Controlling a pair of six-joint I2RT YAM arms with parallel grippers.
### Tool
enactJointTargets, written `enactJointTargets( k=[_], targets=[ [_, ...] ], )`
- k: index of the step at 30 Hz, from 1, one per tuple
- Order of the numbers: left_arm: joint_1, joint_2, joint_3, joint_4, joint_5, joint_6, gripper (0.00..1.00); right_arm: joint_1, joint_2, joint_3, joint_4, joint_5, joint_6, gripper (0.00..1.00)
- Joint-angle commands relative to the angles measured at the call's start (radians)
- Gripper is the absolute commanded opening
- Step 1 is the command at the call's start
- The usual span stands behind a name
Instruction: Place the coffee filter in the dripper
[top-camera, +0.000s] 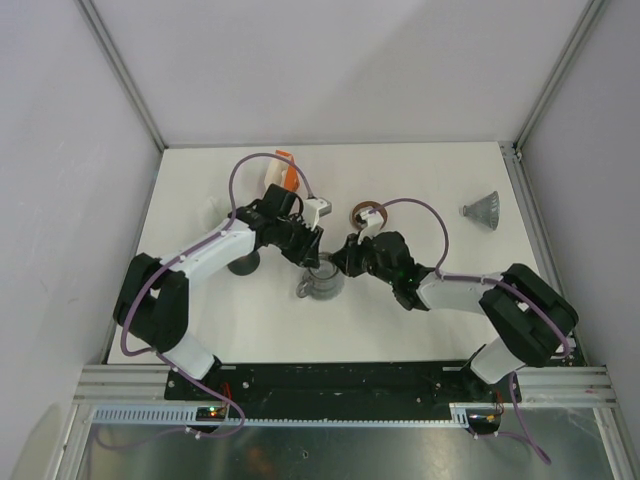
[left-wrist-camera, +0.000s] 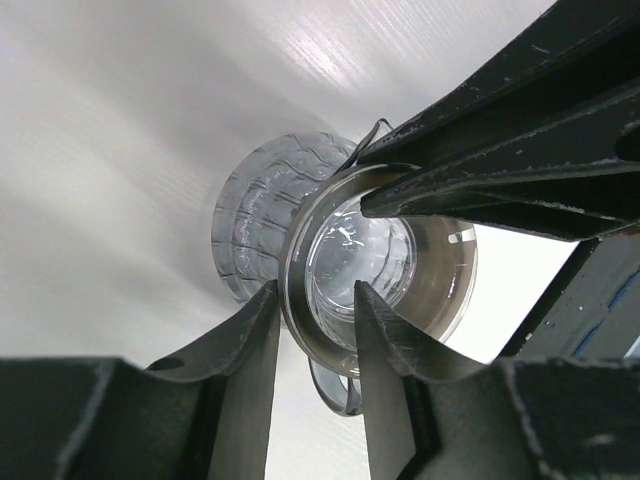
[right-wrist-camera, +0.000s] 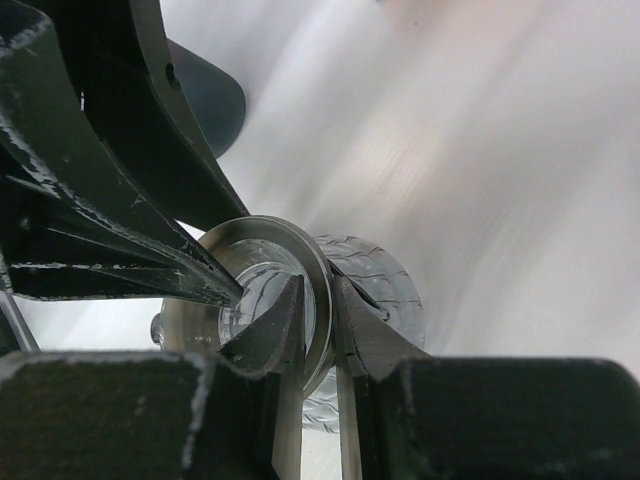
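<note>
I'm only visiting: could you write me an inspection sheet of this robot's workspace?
Surface: smooth white table.
Job's things: clear ribbed round dripper at centre; grey ribbed cone, likely the filter, far right, untouched.
Clutter: brown ring; orange-and-white object; dark disc.
Grippers: right gripper pinches the dripper's rim; left gripper straddles it, jaws apart.
Cables: purple cables loop over both arms.
Surroundings: white walls, metal frame posts.

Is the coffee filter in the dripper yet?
No, the grey cone filter lies on the table far right, well apart from the dripper.
</note>
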Motion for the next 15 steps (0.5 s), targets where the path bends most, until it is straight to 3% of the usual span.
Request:
enactJointTargets(
  k=[1, 15],
  targets=[
    [-0.009, -0.017, 0.059, 0.004, 0.121, -0.008, 0.39, 0.0, 0.071, -0.097, -0.461, 0.111, -0.067, 0.0],
    [0.013, 0.006, 0.075, 0.004, 0.083, 0.01, 0.41, 0.067, -0.068, -0.043, -0.51, 0.132, -0.088, 0.0]
  ],
)
